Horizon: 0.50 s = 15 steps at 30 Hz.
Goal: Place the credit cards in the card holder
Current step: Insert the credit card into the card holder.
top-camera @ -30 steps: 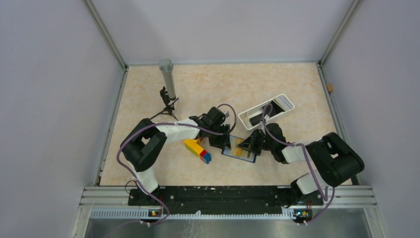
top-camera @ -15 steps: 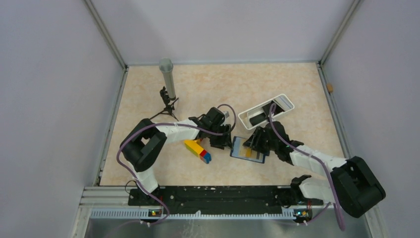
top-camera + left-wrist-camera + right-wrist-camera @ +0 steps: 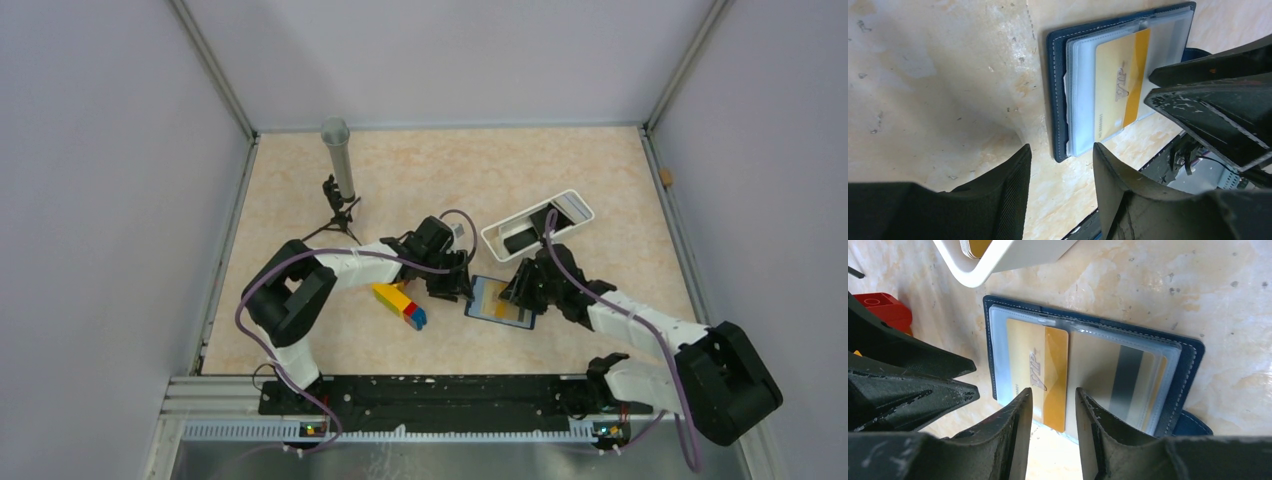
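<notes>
Left arm [image 3: 350, 258], right arm [image 3: 640, 322], jaws parted, empty

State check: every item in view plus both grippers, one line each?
card holder: open, lying flat.
gold card: partly in a clear sleeve, one end sticking out.
grey card: inside the other sleeve.
white tray: upright, stacked cards inside.
toy bricks: joined, lying on their side.
microphone: upright on its tripod.
left gripper: fingers open, empty.
right gripper: fingers open, empty, above the gold card.
</notes>
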Tool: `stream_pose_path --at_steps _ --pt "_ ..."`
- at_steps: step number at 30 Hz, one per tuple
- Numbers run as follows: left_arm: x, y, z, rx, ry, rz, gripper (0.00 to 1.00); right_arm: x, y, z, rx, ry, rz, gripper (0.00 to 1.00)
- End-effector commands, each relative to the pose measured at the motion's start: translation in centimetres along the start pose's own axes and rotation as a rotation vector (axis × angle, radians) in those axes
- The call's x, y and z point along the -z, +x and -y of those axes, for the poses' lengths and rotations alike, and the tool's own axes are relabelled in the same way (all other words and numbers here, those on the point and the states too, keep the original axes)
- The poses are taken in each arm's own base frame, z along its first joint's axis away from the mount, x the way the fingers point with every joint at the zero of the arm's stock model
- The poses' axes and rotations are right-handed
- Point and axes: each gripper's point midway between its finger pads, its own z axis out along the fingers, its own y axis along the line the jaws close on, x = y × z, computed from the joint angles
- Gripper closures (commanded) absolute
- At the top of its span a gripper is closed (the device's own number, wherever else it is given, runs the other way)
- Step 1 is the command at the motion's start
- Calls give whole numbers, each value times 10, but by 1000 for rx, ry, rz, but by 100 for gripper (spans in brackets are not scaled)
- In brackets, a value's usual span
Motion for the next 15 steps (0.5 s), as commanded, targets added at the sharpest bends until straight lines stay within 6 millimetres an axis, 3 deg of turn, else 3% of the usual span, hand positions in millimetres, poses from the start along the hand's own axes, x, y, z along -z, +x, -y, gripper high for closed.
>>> stream_pose_path --at_steps 1,8,15 --pt "-2 -2 11 1 62 7 51 -7 5 -10 3 -34 -36 65" --pt "-6 0 11 9 72 -4 53 -13 3 -25 15 -63 -39 76" --pt "-6 1 14 16 94 -4 55 -19 -1 -43 48 -83 -43 79"
